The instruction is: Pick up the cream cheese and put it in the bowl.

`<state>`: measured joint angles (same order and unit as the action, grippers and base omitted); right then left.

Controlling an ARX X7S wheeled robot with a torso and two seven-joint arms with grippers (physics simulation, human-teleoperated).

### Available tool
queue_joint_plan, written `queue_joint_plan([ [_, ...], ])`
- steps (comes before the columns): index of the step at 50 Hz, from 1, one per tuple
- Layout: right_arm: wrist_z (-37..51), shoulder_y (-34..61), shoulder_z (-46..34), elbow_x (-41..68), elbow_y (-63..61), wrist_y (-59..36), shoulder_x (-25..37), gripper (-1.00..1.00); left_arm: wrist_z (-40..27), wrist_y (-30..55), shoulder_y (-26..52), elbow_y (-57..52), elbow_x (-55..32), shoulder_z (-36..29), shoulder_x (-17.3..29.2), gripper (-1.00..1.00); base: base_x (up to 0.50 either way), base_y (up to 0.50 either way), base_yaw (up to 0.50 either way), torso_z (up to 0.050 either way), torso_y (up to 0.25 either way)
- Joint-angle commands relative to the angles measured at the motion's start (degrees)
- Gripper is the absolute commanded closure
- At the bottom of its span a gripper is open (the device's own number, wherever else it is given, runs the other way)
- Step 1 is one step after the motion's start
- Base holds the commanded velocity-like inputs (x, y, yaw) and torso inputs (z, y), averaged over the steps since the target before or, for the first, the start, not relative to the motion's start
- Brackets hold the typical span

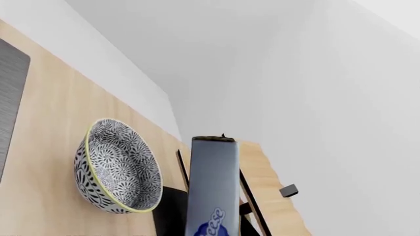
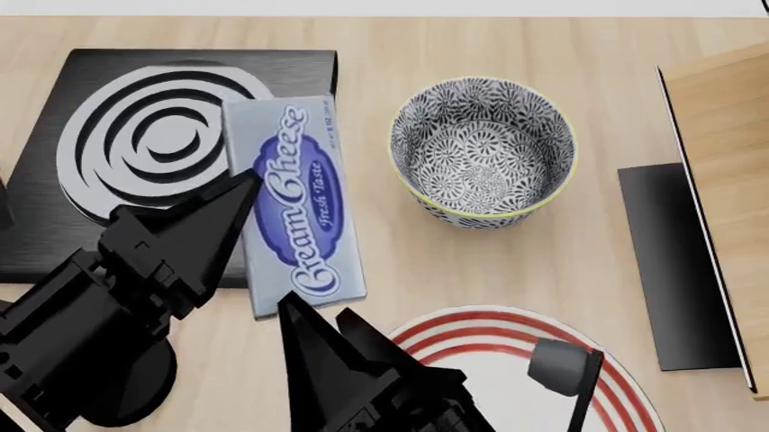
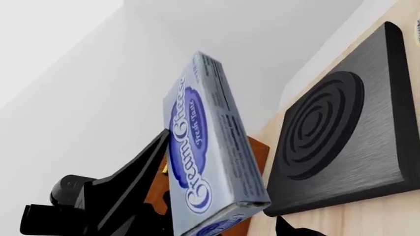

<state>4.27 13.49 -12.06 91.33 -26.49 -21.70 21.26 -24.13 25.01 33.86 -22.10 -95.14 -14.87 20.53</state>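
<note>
One of each kind on the table, two arms above it.

One cream cheese box, one patterned bowl at its 3 o'clock, one red-ringed plate at the bowl's 6 o'clock, one black burner slab with a spiral at the box's 9 o'clock, one flat black panel, one wooden board, and two black grippers: left gripper, right gripper.

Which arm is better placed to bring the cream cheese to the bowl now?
Left, most likely. The left fingers press against the raised cream cheese, and the left wrist view shows that box right in front of its camera, with the bowl close beside.
</note>
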Motion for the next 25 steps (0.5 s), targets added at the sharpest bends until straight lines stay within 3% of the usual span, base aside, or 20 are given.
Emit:
queue_joint_plan([
  [1,-0.9,0.5,-0.3,0.0,1.3,0.2,-0.2,-1.00,0.4,-0.8,0.3,0.2,-1.4,0.1,-0.1,1.00,0.00,0.00,0.00,0.000,0.000],
  [25,-2.2,2.9,-1.1,1.0,6.2,0.5,-1.5,-1.00,-0.3,-0.9,0.6,-0.6,-1.4,-0.5,0.0,1.00,0.00,0.00,0.00,0.000,0.000],
])
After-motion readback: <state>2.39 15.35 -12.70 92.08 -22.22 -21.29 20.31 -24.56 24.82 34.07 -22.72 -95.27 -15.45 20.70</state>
